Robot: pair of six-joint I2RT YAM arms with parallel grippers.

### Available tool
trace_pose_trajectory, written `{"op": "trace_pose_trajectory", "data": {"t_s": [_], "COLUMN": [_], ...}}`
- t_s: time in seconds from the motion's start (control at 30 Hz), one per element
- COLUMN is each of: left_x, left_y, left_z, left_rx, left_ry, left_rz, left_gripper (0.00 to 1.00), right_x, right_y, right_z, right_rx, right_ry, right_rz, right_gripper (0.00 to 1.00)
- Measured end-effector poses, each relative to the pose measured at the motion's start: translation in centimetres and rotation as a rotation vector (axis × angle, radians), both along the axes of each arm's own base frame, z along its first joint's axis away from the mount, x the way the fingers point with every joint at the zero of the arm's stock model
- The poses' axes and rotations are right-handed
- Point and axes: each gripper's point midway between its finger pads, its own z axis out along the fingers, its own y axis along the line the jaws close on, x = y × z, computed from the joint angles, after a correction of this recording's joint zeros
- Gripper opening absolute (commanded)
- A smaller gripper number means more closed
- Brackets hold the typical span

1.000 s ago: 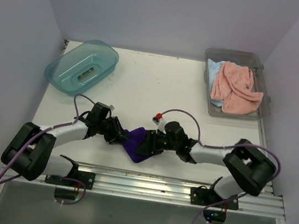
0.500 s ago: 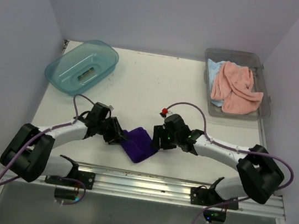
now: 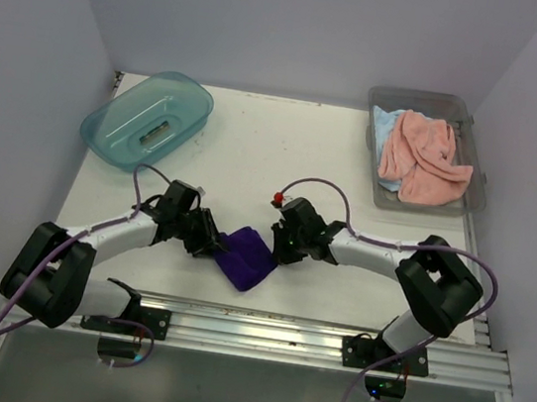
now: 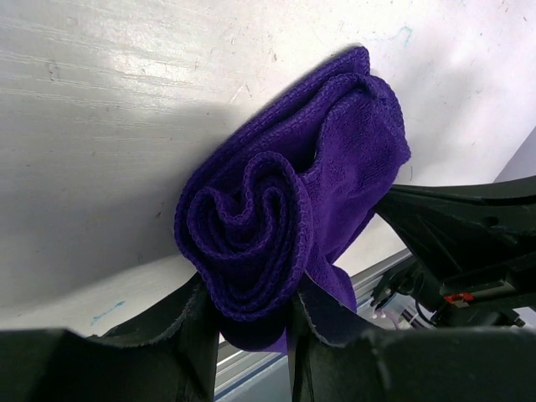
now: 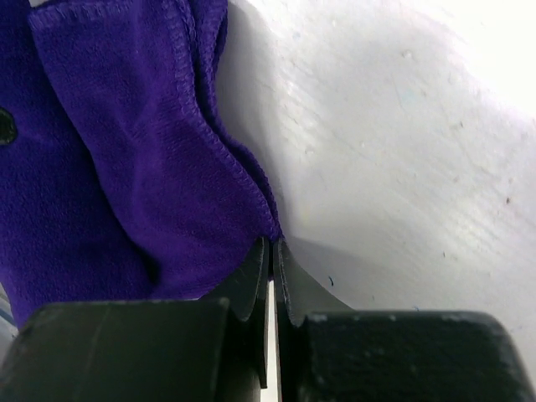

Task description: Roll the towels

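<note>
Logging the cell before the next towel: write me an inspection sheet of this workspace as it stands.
Surface: white table, scuffed, with faint marks.
Job's things: purple towel partly rolled near the front edge; pink towel and light blue towel heaped unrolled in the grey bin.
Clutter: teal tub at far left.
Tools: left tool closed around the roll's end; right tool shut at the towel's hem, pinch not discernible.
Cables: purple cables loop off both arms, clear of the towel.
Surroundings: lavender walls; metal rail along the near edge.
</note>
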Motion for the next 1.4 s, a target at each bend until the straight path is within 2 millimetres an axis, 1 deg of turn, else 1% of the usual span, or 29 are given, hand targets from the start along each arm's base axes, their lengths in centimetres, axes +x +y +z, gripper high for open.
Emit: {"op": "trace_pose_trajectory", "data": {"t_s": [0.13, 0.17, 0.2, 0.27, 0.33, 0.4, 0.47, 0.53, 0.6, 0.67, 0.73, 0.8, 0.87, 0.97, 1.03, 1.1, 1.13, 1.17, 1.2, 1.23, 1.27, 1.33, 1.37, 1.4], "left_x": [0.2, 0.4, 0.4, 0.5, 0.5, 0.5, 0.5, 0.4, 0.3, 0.3, 0.2, 0.3, 0.3, 0.3, 0.3, 0.3, 0.4, 0.4, 0.4, 0.4, 0.4, 0.5, 0.5, 0.6], "left_y": [0.1, 0.1, 0.0, 0.0, 0.0, 0.1, 0.1, 0.1, 0.2, 0.2, 0.3, 0.3, 0.3, 0.3, 0.3, 0.3, 0.3, 0.3, 0.3, 0.3, 0.3, 0.4, 0.4, 0.4], "left_z": [0.1, 0.1, 0.1, 0.0, 0.0, 0.0, 0.1, 0.0, 0.0, 0.0, -0.1, -0.1, -0.1, -0.1, -0.1, -0.1, -0.1, -0.1, -0.1, -0.1, -0.1, 0.0, 0.1, 0.2], "left_rx": [0.016, 0.018, 0.02, 0.023, 0.026, 0.031, 0.033, 0.036, 0.039, 0.04, 0.043, 0.044, 0.044, 0.044, 0.045, 0.045, 0.045, 0.046, 0.046, 0.046, 0.047, 0.047, 0.047, 0.047], "left_ry": [0.0, 0.0, 0.002, 0.01, 0.017, 0.022, 0.025, 0.028, 0.033, 0.035, 0.038, 0.039, 0.039, 0.043, 0.044, 0.046, 0.046, 0.047, 0.047, 0.048, 0.048, 0.042, 0.038, 0.034], "left_rz": [-0.008, -0.01, -0.01, -0.01, -0.01, -0.009, -0.008, -0.006, -0.006, -0.006, -0.005, -0.004, -0.003, 0.004, 0.008, 0.013, 0.015, 0.015, 0.018, 0.022, 0.024, 0.025, 0.027, 0.027], "left_gripper": [0.28, 0.28, 0.28, 0.28, 0.28, 0.28, 0.28, 0.28, 0.28, 0.28, 0.28, 0.27, 0.27, 0.27, 0.27, 0.28, 0.28, 0.28, 0.3, 0.31, 0.37, 0.48, 0.58, 0.62], "right_x": [0.8, 0.8, 0.9, 0.9, 0.7, 0.5, 0.3, -0.2, -0.9, -1.9, -3.0, -4.0, -4.7, -5.5, -5.8, -5.5, -5.2, -5.0, -4.8, -4.6, -4.5, -4.4, -4.4, -4.4], "right_y": [0.5, 0.5, 0.4, 0.2, -0.6, -1.0, -0.7, 0.6, 2.6, 4.7, 6.6, 8.4, 9.8, 10.7, 10.7, 10.3, 10.2, 10.1, 9.9, 9.9, 9.8, 9.8, 9.8, 9.7], "right_z": [0.1, 0.1, 0.1, 0.3, 1.0, 2.6, 4.6, 7.1, 9.4, 10.9, 11.4, 10.9, 9.4, 6.8, 5.1, 3.9, 3.6, 3.4, 3.3, 3.3, 3.3, 3.3, 3.3, 3.3], "right_rx": [-0.007, -0.011, -0.013, -0.024, -0.059, -0.073, -0.075, -0.061, -0.046, -0.036, -0.045, -0.079, -0.142, -0.235, -0.295, -0.351, -0.371, -0.389, -0.399, -0.404, -0.404, -0.397, -0.388, -0.376], "right_ry": [-0.019, -0.024, -0.028, -0.036, -0.063, -0.109, -0.165, -0.235, -0.306, -0.364, -0.403, -0.432, -0.462, -0.488, -0.5, -0.513, -0.522, -0.532, -0.537, -0.543, -0.547, -0.548, -0.545, -0.543], "right_rz": [0.014, 0.014, 0.016, 0.012, 0.013, 0.016, 0.028, 0.057, 0.096, 0.139, 0.185, 0.23, 0.27, 0.317, 0.34, 0.344, 0.337, 0.328, 0.321, 0.311, 0.293, 0.271, 0.26, 0.252], "right_gripper": [0.0, 0.03, 0.14, 0.39, 0.54, 0.56, 0.59, 0.62, 0.67, 0.69, 0.7, 0.7, 0.7, 0.66, 0.61, 0.55, 0.45, 0.39, 0.3, 0.16, 0.08, 0.0, 0.0, 0.0]}}
